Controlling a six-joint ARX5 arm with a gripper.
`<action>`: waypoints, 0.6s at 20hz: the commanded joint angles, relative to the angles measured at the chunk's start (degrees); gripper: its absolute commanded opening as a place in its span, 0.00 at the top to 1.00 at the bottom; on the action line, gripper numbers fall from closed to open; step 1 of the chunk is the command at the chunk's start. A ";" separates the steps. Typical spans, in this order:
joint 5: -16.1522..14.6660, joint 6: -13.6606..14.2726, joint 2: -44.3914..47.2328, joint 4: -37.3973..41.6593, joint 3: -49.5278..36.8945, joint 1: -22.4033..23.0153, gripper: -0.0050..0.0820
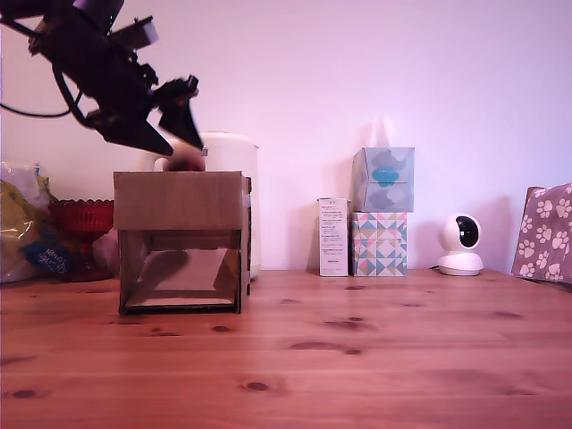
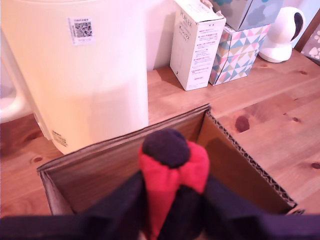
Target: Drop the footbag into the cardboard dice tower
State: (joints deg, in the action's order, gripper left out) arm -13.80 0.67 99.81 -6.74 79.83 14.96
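The footbag (image 2: 170,172), a soft ball of red and black panels, is falling from between my gripper's two dark fingers (image 2: 117,210) in the wrist view, directly over the open top of the cardboard dice tower (image 2: 230,165). In the exterior view the gripper (image 1: 185,152) hangs just above the top edge of the brown box (image 1: 179,201), and only a blurred bit of the footbag (image 1: 188,162) shows at the fingertips. The tower's cut-out front reveals a sloped ramp (image 1: 183,279) inside.
A cream kettle (image 2: 80,65) stands right behind the tower. A red glass bowl (image 1: 80,219) and bags sit at the exterior view's left. A white carton (image 1: 333,237), stacked tissue boxes (image 1: 381,213), a white camera (image 1: 460,245) and a paw-print bag (image 1: 545,232) line the back right.
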 commanded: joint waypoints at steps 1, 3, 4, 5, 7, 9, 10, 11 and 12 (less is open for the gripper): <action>-0.04 0.90 -1.44 -0.85 1.97 0.24 0.05; 0.00 1.18 -3.39 -2.21 2.43 0.61 0.08; 0.20 1.18 -4.26 -3.15 2.43 0.59 0.14; 0.17 1.46 -5.29 -4.90 2.43 0.59 0.27; 0.07 2.56 -6.86 -9.40 2.40 0.59 0.82; -0.33 3.58 -7.85 -12.09 2.05 0.59 0.93; -0.76 3.89 -8.63 -12.11 1.03 0.59 0.97; -0.90 3.87 -9.99 -11.06 -0.90 0.59 0.97; -0.92 3.82 -11.78 -9.29 -3.72 0.59 0.97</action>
State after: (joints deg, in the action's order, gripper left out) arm -14.50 3.88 89.84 -16.67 79.48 15.38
